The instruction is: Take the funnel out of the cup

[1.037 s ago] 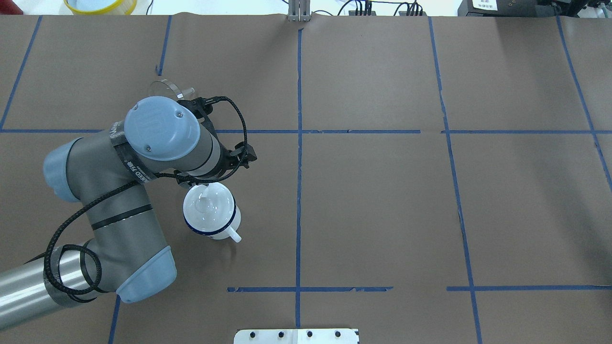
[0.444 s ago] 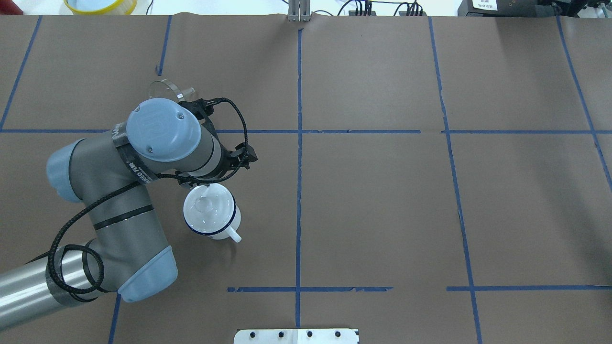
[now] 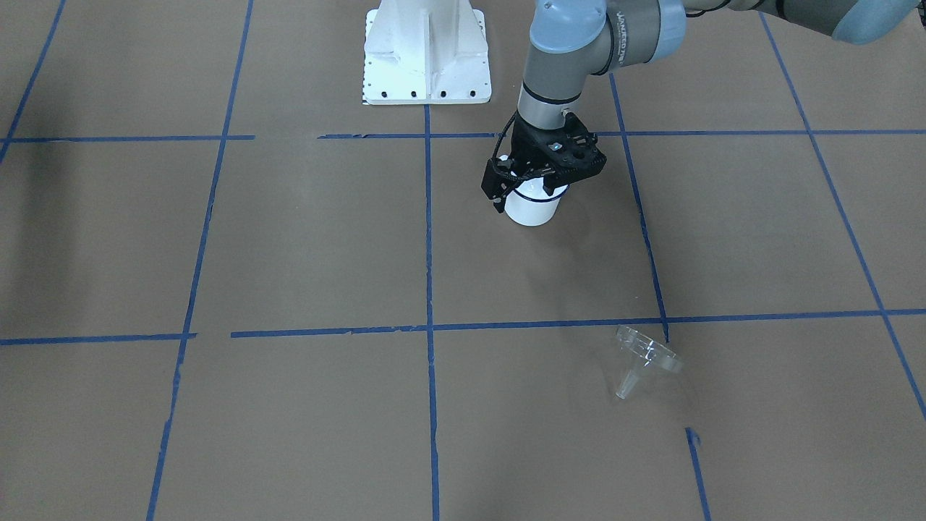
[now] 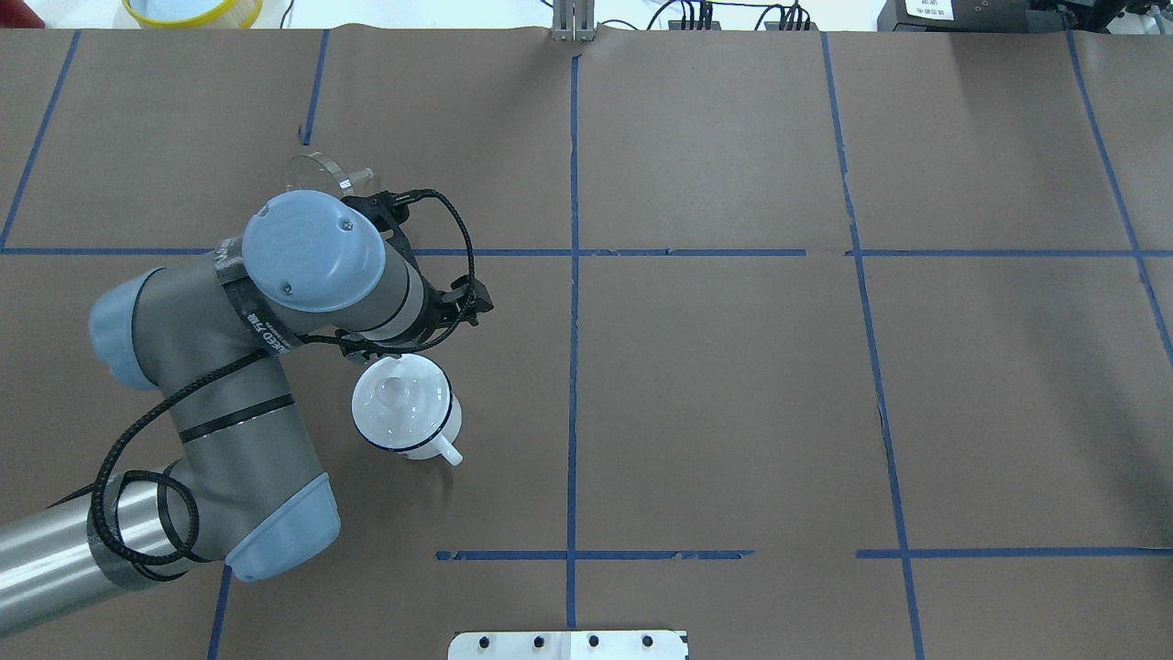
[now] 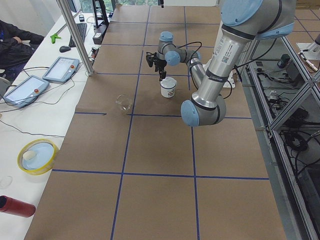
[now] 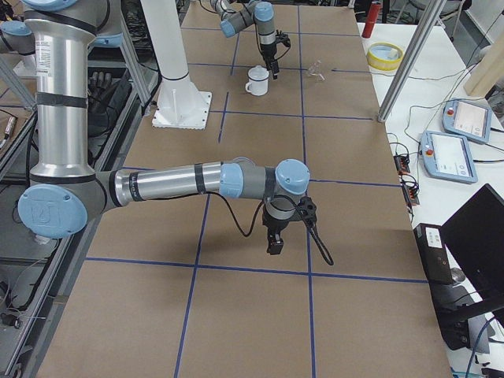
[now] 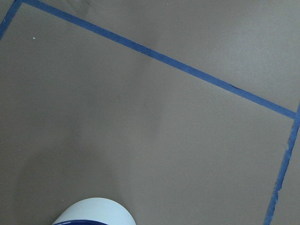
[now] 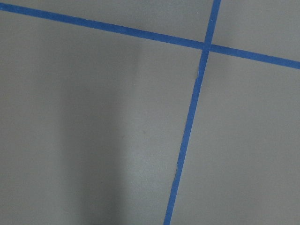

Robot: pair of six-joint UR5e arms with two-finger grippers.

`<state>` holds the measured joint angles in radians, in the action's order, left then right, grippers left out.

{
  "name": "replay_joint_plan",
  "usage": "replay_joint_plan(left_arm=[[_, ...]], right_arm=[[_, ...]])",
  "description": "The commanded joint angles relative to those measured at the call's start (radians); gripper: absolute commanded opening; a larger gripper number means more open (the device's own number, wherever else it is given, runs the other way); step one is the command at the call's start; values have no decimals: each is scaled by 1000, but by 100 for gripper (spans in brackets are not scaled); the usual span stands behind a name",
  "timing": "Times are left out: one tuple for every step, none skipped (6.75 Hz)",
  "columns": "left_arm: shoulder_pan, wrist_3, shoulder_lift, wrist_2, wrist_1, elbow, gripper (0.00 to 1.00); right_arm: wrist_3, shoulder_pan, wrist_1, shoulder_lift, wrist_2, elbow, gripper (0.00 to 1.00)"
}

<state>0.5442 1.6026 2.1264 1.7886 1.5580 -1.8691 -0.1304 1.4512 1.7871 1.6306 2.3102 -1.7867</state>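
Our left gripper (image 3: pixel 528 189) is hanging over the cup (image 3: pixel 533 210); its fingers are apart. The funnel (image 3: pixel 640 359) is lying sideways, well past it.

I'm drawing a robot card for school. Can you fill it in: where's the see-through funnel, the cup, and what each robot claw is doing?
Funnel: clear, lying on its side on the brown table, well apart from the cup.
Cup: white, blue rim, standing upright.
Inside the cup: a glassy glint; cannot tell what it is.
Left gripper: just above the cup's rim; open.
Right gripper: far from both, over bare table; open or shut, cannot tell.
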Motion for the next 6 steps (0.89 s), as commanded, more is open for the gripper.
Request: replay_joint_plan(left_arm=[[13,-6,7,2,-3,-19,100],[51,-15,7,3,-7,-42,100],[101,-97,4,5,-19,-80,100],[158,-206,-2,8,-24,-106,100],[239,-343,-9,47,-23,-111,100],[338,-477,-64,149,-4,-111,100]], right_arm=[[0,0,0,0,0,1,100],[0,0,0,0,0,0,100],[0,0,0,-1,0,0,100],[0,0,0,-1,0,0,100],[0,0,0,0,0,1,100],[0,0,0,0,0,0,100]])
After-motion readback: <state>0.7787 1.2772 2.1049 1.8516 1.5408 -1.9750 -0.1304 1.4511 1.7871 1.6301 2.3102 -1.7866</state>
